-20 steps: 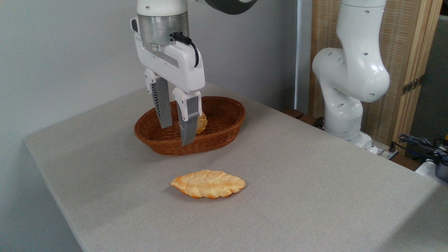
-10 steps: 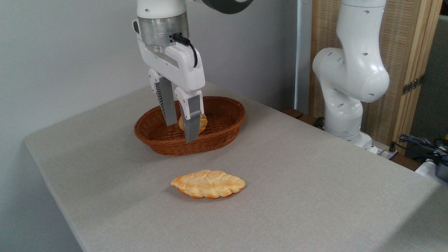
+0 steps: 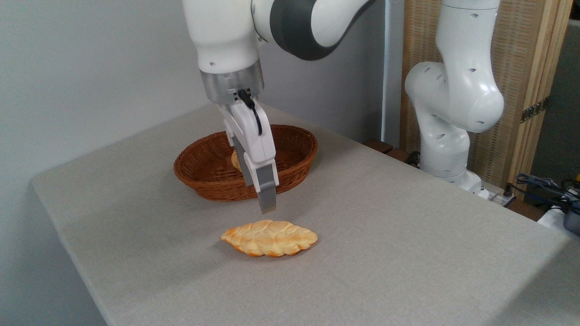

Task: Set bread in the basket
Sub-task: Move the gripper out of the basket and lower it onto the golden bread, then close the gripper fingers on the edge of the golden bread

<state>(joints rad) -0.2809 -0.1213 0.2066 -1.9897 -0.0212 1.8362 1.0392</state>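
Bread (image 3: 269, 237) lies flat on the tabletop, near the front edge and about midway between the left and right edges, long axis running left-right; nothing touching it; it sits clear of everything, so a top-down grasp has room on all sides. Gripper (image 3: 268, 206) hangs just above the bread's back edge, pointing down and tilted slightly toward the front; seen edge-on here, so one finger hides the other; can't tell if the jaws are apart or together; nothing visibly held. My read: the wrist is turned so the fingers can close across the loaf's narrow width, not its length; a flat braided loaf gives little height to pinch, so the fingers likely need to get right down to the tabletop. Basket (image 3: 213, 183) sits behind the bread, toward the back-left corner, well apart from it; the arm partly covers it. Bun (image 3: 235, 160) already inside, only a sliver showing left of the gripper body; it takes up some of the middle, so the loaf probably has to land along the basket's long axis beside or over it. Step in hand: approach to grasp; bread not yet picked.
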